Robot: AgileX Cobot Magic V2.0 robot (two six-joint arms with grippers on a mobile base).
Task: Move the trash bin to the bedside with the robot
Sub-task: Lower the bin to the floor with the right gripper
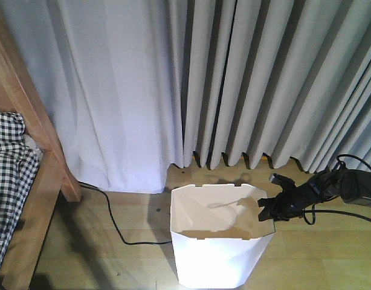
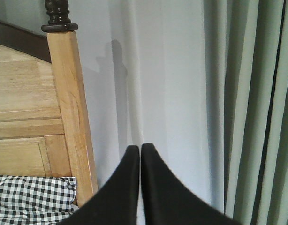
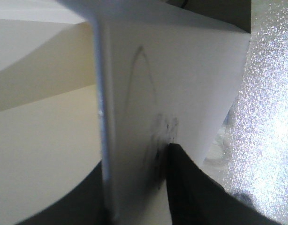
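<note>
The back of the room is covered by grey pleated curtains (image 1: 276,78), beside which a paler sheer panel (image 1: 119,90) is hung. A light wooden floor (image 1: 113,241) is seen below, crossed by a black cable (image 1: 116,226). Soft daylight is let through the fabric.

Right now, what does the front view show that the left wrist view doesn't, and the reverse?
Only the front view shows the bin on the wood floor, the right gripper shut on the bin's right rim, and a black cable across the floor.

Only the left wrist view shows the bed's headboard, its post with a dark finial, and the left gripper, shut and empty.

Both show the bed's wooden frame, the checked bedding and the curtains.
</note>
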